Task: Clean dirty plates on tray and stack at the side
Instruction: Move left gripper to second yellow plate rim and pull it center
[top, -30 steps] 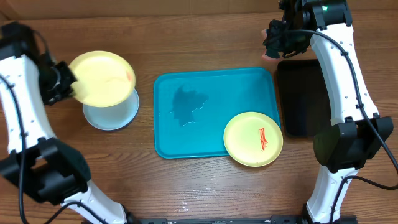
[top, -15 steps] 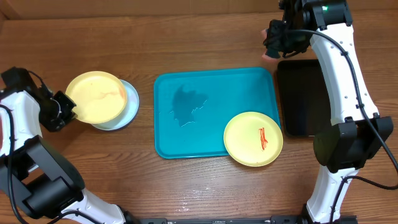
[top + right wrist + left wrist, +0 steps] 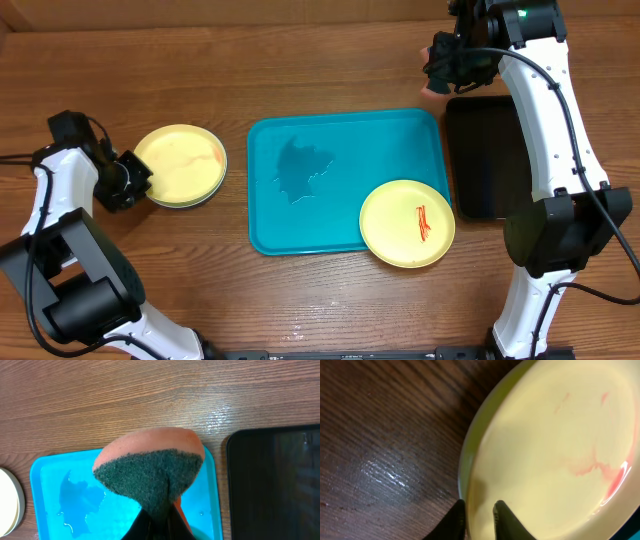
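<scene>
Settling w/ left gripper point(image 3: 479, 516) opening at its rim, yellow plate point(image 3: 180, 165) now lies flat at table point(image 3: 150, 290) left, was raised 1 s ago. Right gripper point(image 3: 438, 72) clamps sponge point(image 3: 150, 467). Smeared plate point(image 3: 407, 223) on tray point(image 3: 330, 200) edge likely nxt.

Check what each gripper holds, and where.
The left gripper is opening at the yellow plate's rim; the right gripper pinches the sponge at its lower edge.

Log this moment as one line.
left gripper: opening at rim of pale yellow round plate | right gripper: shut on orange-green sponge | red-smeared yellow plate: overhangs turquoise rectangular tray
</scene>
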Action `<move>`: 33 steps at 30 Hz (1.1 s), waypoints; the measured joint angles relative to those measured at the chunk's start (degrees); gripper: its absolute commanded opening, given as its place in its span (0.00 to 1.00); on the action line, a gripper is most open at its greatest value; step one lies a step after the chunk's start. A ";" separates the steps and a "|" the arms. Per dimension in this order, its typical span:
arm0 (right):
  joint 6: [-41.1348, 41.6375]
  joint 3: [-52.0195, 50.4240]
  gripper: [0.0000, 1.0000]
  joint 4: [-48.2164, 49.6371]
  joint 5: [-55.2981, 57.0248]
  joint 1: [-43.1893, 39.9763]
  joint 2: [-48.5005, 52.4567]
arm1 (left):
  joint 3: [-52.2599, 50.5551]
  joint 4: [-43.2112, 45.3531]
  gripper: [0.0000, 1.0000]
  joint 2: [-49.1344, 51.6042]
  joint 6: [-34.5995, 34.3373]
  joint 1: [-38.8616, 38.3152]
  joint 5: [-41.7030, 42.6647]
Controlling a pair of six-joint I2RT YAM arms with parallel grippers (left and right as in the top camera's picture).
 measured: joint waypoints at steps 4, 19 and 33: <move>0.00 0.00 0.04 -0.02 0.00 0.00 0.00 | -0.04 0.35 0.45 0.00 -0.42 -0.61 -0.31; -0.02 0.00 0.04 -0.02 0.00 0.00 0.00 | 13.64 -12.76 0.62 -1.25 11.98 -13.94 7.52; -0.02 0.00 0.04 -0.07 -0.02 0.00 0.00 | 14.10 -3.76 0.61 3.39 6.14 -50.10 17.46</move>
